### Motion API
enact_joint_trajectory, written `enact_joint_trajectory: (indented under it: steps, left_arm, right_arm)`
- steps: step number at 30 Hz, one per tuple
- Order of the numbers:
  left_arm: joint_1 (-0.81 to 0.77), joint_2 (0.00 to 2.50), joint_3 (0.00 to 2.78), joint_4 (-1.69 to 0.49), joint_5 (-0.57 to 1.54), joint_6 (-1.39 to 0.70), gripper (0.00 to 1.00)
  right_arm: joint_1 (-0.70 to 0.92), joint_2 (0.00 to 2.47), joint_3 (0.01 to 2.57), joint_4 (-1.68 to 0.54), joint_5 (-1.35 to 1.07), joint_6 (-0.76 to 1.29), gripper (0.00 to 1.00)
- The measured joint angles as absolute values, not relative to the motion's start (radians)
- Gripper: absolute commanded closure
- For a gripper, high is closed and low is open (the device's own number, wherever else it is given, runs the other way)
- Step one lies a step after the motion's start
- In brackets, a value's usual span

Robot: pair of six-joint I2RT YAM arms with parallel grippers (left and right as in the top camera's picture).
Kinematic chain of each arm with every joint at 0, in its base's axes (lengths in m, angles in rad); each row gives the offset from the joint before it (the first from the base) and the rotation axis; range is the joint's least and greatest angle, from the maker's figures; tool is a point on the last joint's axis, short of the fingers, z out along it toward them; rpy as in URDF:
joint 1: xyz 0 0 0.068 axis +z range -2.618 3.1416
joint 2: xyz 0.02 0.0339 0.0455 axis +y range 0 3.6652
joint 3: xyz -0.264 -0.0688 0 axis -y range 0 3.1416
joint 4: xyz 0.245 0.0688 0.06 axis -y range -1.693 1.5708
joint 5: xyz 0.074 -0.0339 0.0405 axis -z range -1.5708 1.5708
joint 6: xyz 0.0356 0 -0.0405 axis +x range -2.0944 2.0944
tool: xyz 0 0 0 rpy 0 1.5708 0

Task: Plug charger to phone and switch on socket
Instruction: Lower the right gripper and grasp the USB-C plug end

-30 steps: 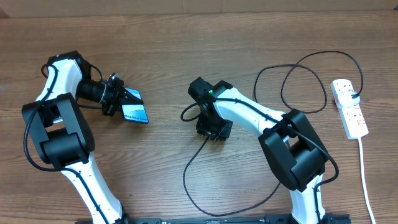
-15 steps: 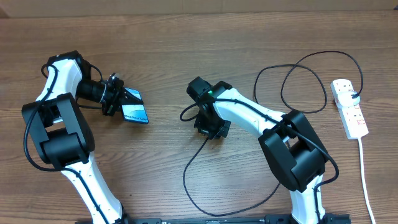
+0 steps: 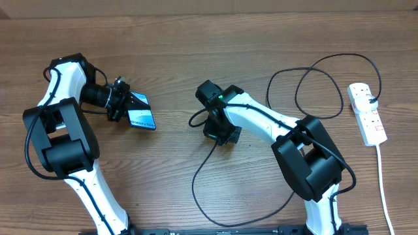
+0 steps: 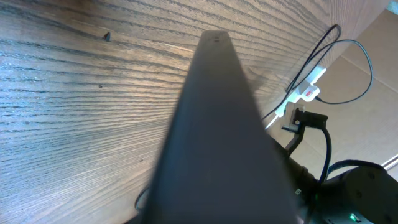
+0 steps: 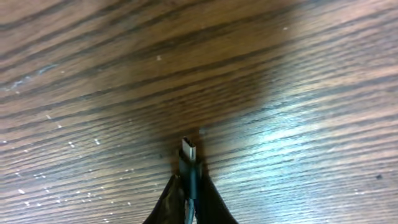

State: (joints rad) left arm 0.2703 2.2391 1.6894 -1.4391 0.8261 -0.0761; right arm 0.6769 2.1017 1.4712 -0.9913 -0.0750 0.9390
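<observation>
My left gripper [image 3: 125, 106] is shut on the phone [image 3: 142, 115], holding it by one long side, tilted, its light screen facing up. In the left wrist view the phone's dark back [image 4: 217, 143] fills the middle of the frame. My right gripper [image 3: 216, 130] is at the table's middle, shut on the charger's connector tip [image 5: 188, 155], which sticks out between the fingers just above the wood. The thin black cable [image 3: 199, 179] loops from the gripper round to a white plug [image 3: 371, 99] seated in the white socket [image 3: 368, 121] at the right.
The socket's white cord [image 3: 384, 189] runs down the right edge toward the front. The charger cable makes wide loops [image 3: 318, 91] behind my right arm. Bare wood lies between the two grippers.
My right gripper has moved slightly left with the connector tip. The left gripper and phone have not moved.
</observation>
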Motion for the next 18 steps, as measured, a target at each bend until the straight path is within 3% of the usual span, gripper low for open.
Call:
enact_joint_trajectory:
  steps: [13, 16, 18]
  left_arm:
    - [0.27, 2.239, 1.689, -1.439, 0.826, -0.076, 0.96]
    - [0.27, 2.239, 1.689, -1.439, 0.826, -0.072, 0.96]
    - [0.27, 2.239, 1.689, -1.434, 0.826, -0.067, 0.96]
  right_arm:
    - [0.677, 2.102, 1.471, -0.988, -0.078, 0.929, 0.96]
    - [0.677, 2.102, 1.471, -0.987, -0.084, 0.907, 0.91]
    - [0.677, 2.102, 1.471, -0.984, -0.097, 0.891, 0.96]
